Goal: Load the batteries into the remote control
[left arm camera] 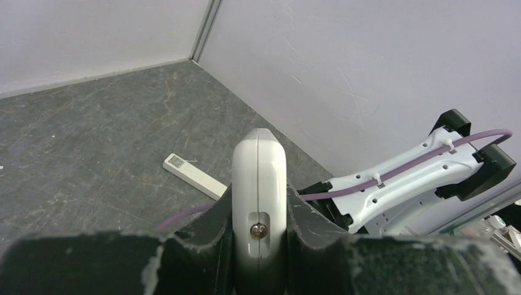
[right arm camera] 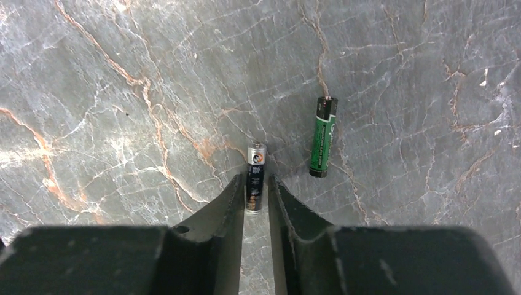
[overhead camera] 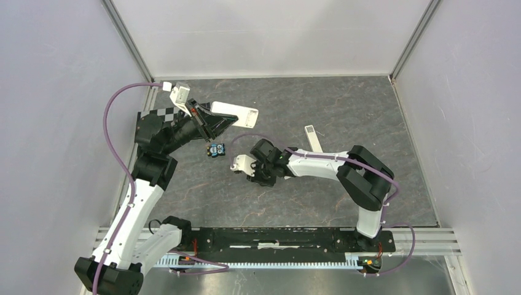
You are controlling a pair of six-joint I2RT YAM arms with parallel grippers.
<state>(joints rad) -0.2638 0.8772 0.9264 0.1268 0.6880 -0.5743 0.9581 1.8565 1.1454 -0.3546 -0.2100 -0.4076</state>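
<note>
My left gripper [overhead camera: 209, 126] [left arm camera: 259, 200] is shut on the white remote control [overhead camera: 236, 113] [left arm camera: 259, 166], held on edge above the table at the back left. My right gripper [overhead camera: 258, 172] [right arm camera: 255, 184] points down at the table's middle. Its fingers are closing around the lower end of a black battery [right arm camera: 255, 167] that lies on the marbled surface. A green battery [right arm camera: 323, 135] lies just to the right of it, free of the fingers. In the top view both batteries are hidden under the right wrist.
A slim white strip with a printed code [overhead camera: 313, 138] [left arm camera: 193, 174] lies flat on the table behind the right arm. A small blue and black object [overhead camera: 216, 149] sits below the left gripper. Grey walls enclose the table on three sides.
</note>
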